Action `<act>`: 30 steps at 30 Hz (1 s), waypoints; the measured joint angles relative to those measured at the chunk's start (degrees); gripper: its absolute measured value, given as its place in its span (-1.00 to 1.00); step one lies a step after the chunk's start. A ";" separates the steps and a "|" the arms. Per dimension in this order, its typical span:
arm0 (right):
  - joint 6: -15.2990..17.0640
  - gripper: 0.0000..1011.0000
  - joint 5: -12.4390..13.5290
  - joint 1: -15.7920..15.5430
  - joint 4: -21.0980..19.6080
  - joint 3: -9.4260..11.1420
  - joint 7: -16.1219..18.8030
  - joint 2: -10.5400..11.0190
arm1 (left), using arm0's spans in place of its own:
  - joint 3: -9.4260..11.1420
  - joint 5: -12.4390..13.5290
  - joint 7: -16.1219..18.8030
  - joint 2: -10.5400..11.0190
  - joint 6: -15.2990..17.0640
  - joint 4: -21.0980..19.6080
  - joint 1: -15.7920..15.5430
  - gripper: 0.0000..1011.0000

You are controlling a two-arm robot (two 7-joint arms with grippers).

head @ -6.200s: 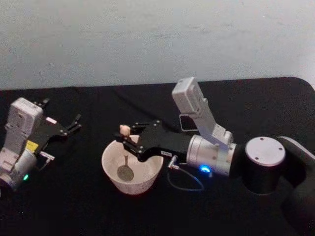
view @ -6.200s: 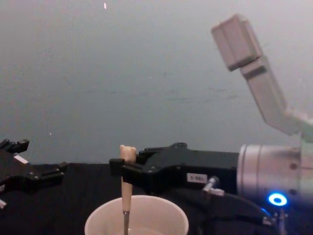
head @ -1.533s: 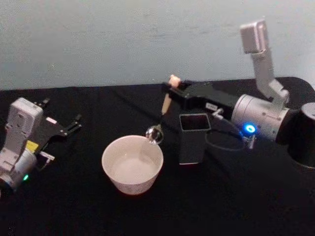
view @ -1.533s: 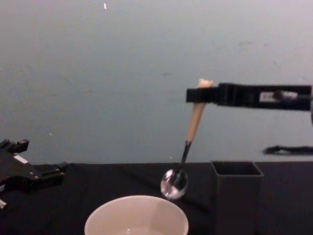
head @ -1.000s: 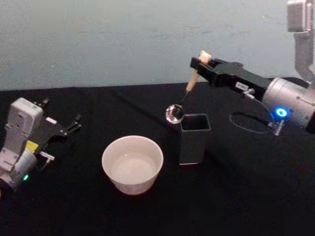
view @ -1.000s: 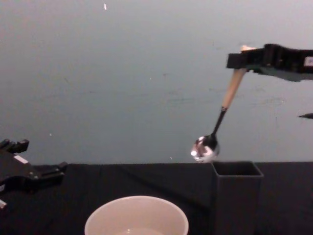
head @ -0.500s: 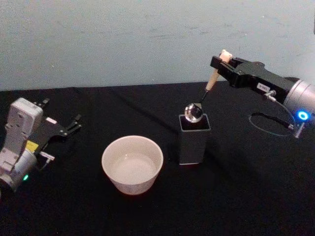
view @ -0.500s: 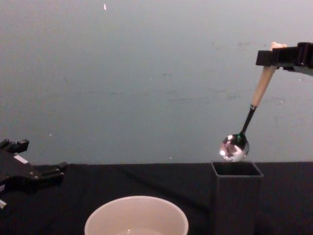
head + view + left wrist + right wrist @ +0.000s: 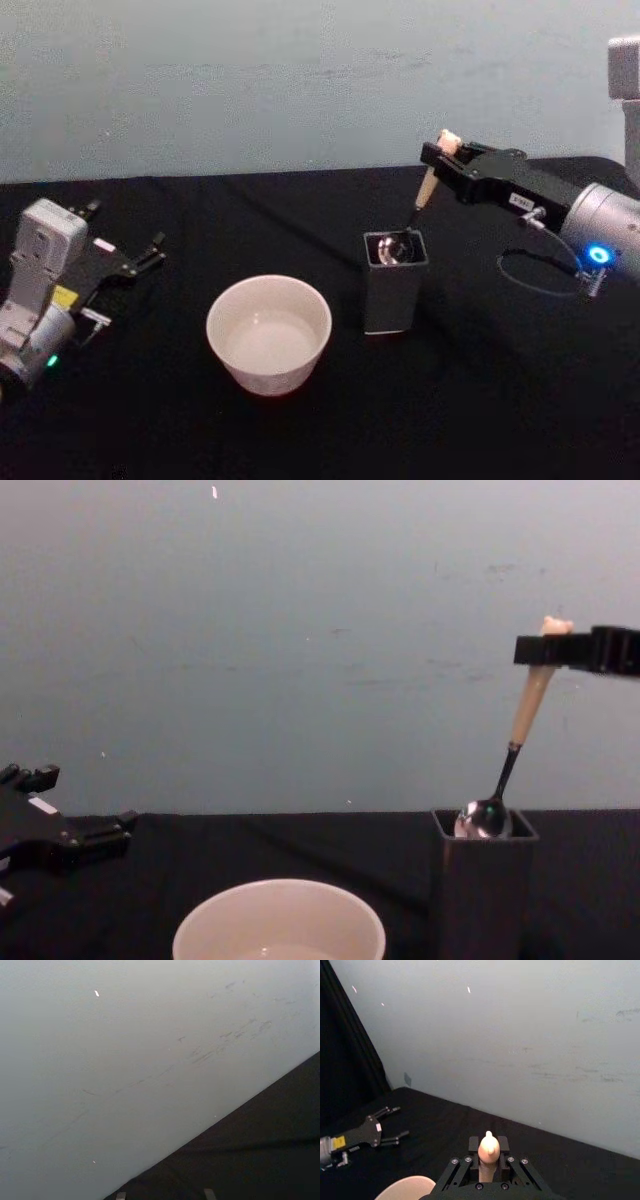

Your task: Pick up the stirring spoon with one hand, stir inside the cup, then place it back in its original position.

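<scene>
We see the R gripper [image 9: 447,152] up over the right-rear part of the table [image 9: 480,400], reaching in from the right w/ its fingers clamped on the spoon [image 9: 424,196] just under the bear head. In the chest view the R gripper [image 9: 545,648] holds the handle top. The spoon [image 9: 519,725] hangs tilted, top leaning right, bowl lowest. The bowl sits right at the open mouth of the holder [image 9: 392,290], approx. level w/ the rim. From the head cam we see its shine inside the opening. From the chest cam its top half shows above the rim of the holder [image 9: 485,890]. Whether it touches a wall, we can't tell. The cup [image 9: 268,372] stands left of the holder, apart from it and nearer the robot. The L gripper [image 9: 150,251] rests at the table's left side, well away from the cup, fingers apart. R wrist cam: the spoon [image 9: 489,1147] pinched betw. the two fingers, the L gripper [image 9: 395,1123] far off.
</scene>
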 joint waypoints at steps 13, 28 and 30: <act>0.07 -0.56 -3.73 1.85 4.75 -3.88 -0.12 -2.16 | 0.00 0.00 0.00 0.00 0.00 0.00 0.00 0.98; 1.47 -0.56 -7.74 2.72 8.80 -5.84 0.78 -4.30 | 0.00 0.00 0.00 0.00 0.00 0.00 0.00 0.98; 1.58 -0.56 -8.14 2.71 9.05 -5.85 0.86 -4.49 | 0.00 0.00 0.00 0.00 0.00 0.00 0.00 0.98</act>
